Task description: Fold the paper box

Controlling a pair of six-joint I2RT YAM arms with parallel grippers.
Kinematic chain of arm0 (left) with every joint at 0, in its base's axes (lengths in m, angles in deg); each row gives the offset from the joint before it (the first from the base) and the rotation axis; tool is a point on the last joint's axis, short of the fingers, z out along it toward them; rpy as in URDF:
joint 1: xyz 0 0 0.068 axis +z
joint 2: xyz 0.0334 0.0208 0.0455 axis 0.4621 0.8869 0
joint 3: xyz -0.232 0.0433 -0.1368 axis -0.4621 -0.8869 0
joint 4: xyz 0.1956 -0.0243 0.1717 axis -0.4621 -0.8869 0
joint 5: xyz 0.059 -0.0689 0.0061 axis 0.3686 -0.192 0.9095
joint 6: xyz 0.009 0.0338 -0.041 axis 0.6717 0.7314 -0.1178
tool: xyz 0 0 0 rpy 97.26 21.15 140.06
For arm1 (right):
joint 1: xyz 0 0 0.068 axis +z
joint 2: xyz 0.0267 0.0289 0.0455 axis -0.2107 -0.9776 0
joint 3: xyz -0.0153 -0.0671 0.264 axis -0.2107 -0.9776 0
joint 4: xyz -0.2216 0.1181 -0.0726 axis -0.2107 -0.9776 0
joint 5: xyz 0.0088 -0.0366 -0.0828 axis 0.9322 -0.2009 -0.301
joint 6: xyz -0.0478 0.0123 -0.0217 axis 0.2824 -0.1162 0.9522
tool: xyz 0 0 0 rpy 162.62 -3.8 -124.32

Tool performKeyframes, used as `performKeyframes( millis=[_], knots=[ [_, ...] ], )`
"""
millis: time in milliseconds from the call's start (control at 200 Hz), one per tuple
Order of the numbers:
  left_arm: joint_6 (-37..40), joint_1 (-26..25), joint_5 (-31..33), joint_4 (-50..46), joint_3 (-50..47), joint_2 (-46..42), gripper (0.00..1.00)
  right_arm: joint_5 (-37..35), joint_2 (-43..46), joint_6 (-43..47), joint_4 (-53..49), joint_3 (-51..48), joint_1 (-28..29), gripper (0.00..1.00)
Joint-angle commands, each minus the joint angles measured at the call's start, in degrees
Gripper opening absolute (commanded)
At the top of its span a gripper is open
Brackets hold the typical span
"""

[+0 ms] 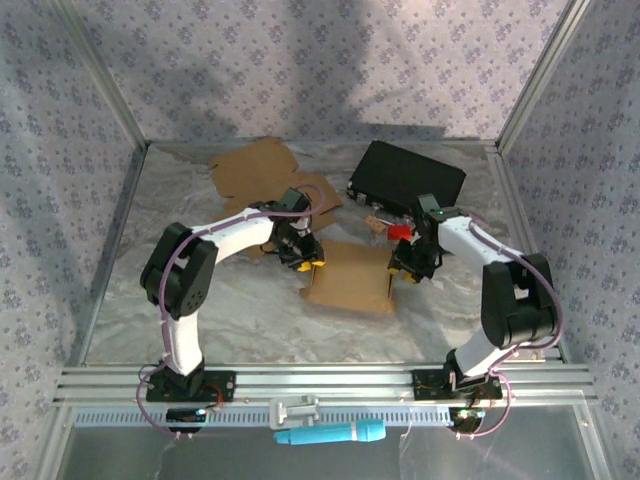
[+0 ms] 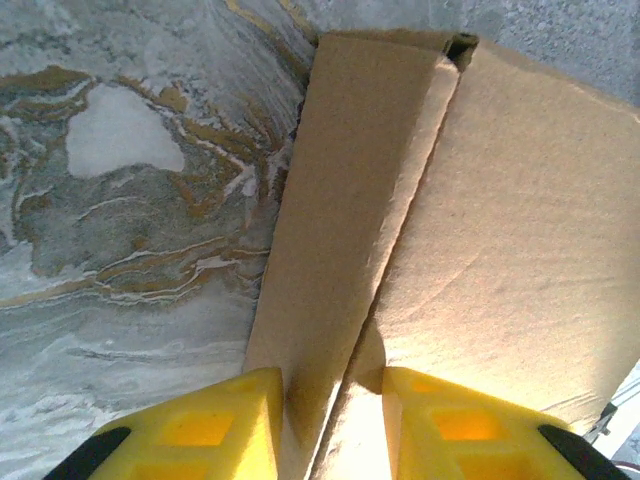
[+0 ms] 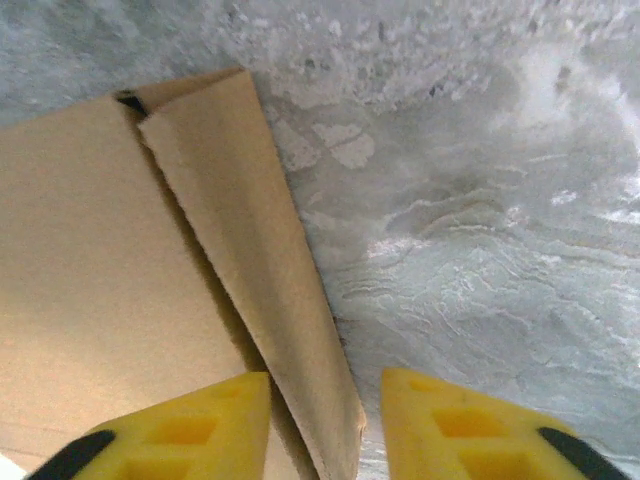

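The paper box is a flat brown cardboard blank lying on the marbled table between my two arms. My left gripper is at the box's left edge. In the left wrist view the raised left flap runs between the yellow fingers of that gripper, whose jaws stand apart around the thin card. My right gripper is at the box's right edge. In the right wrist view the right flap stands up between the fingers of that gripper, with a clear gap on the outer side.
A black case lies at the back right, with a small red item in front of it. More flat cardboard lies at the back left. A blue tool rests on the front rail. Patterned walls close in the table.
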Motion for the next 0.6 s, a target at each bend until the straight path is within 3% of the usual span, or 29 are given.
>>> performKeyframes(
  millis=[0, 190, 430, 595],
  knots=[
    [0.9, -0.1, 1.9, 1.5, -2.6, -1.0, 0.31, 2.8, 4.2, 2.5, 3.9, -2.6, -1.7, 0.44],
    [-0.3, 1.3, 0.5, 8.3, -8.4, -3.1, 0.25, 11.9, 7.5, 3.6, 17.8, -10.9, -4.3, 0.63],
    [-1.0, 5.6, -2.5, 16.4, -16.4, -4.2, 0.05, 19.4, 7.0, 3.3, 31.5, -15.8, -4.4, 0.67],
    [-0.1, 6.9, -3.1, 15.7, -16.5, -2.6, 0.03, 22.2, 7.0, 3.1, 36.4, -17.5, -4.7, 0.69]
  ],
)
